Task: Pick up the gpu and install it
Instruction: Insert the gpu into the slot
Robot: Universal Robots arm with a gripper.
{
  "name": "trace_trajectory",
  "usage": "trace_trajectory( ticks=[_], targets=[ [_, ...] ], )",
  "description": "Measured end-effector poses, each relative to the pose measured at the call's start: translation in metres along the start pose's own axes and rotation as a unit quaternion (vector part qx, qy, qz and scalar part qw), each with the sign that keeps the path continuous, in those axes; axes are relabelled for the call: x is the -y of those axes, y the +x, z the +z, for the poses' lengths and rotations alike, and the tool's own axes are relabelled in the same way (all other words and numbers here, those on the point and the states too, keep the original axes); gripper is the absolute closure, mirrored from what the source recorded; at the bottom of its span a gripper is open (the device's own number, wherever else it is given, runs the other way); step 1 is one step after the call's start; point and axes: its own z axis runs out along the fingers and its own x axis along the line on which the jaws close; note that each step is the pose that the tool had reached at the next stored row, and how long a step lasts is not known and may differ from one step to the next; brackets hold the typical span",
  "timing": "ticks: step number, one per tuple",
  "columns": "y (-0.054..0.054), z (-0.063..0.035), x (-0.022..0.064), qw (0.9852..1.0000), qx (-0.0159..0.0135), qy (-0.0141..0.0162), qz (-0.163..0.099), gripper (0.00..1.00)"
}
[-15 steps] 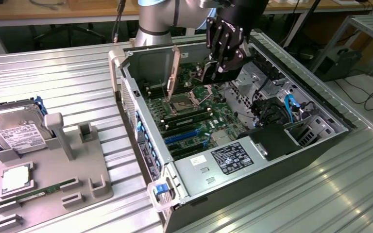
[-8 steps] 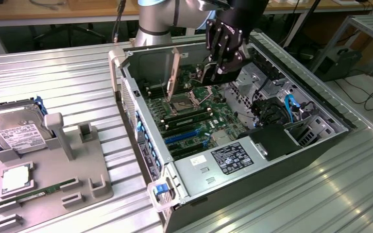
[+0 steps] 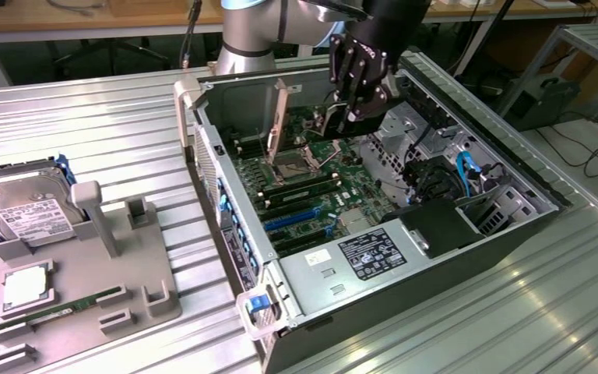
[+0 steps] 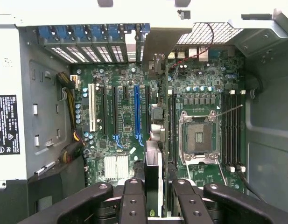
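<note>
Above the open computer case (image 3: pixel 382 234): gripper (image 3: pixel 353 97) carrying the gpu (image 4: pixel 155 158).
Jaws closed narrow on the gpu, held edge-on over the motherboard (image 4: pixel 125 130), its silver bracket toward the rear slot covers; card hangs above the board, apart from it. Gray fixture tray (image 3: pixel 81 296) on the metal surface (image 3: pixel 91 132), at the exterior view's left, holds a hard drive (image 3: pixel 24 206) and a memory stick (image 3: pixel 60 308).

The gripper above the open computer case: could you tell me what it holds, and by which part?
The gripper holds the gpu edge-on, by its upper edge.
</note>
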Motion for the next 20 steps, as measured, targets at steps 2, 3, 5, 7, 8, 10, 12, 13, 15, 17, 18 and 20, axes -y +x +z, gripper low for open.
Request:
trace_trajectory(
  ticks=[2, 3, 5, 7, 8, 10, 12, 13, 15, 17, 18, 20],
  targets=[
    [0.0000, 0.0010, 0.0000, 1.0000, 0.0000, 0.0000, 0.000, 0.73],
    [0.0000, 0.0015, 0.0001, 1.0000, 0.0000, 0.0000, 0.000, 0.73],
    [0.0001, 0.0025, 0.0001, 1.0000, 0.0000, 0.0000, 0.000, 0.73],
    [0.0001, 0.0034, 0.0002, 1.0000, 0.0000, 0.0000, 0.000, 0.73],
    [0.0001, 0.0037, 0.0002, 1.0000, 0.0000, 0.0000, 0.000, 0.73],
    [0.0001, 0.0049, 0.0002, 1.0000, 0.0000, 0.0000, 0.000, 0.73],
    [0.0001, 0.0058, 0.0003, 1.0000, 0.0000, 0.0000, 0.000, 0.73],
    [0.0001, 0.0062, 0.0003, 1.0000, 0.0000, 0.0000, 0.000, 0.73],
    [0.0002, 0.0074, 0.0004, 1.0000, 0.0000, 0.0000, 0.000, 0.73],
    [0.0002, 0.0084, 0.0004, 1.0000, 0.0000, 0.0000, 0.000, 0.73],
    [0.0002, 0.0088, 0.0004, 1.0000, 0.0000, 0.0000, 0.000, 0.73],
    [0.0002, 0.0096, 0.0005, 1.0000, 0.0000, 0.0000, 0.000, 0.73]
  ],
)
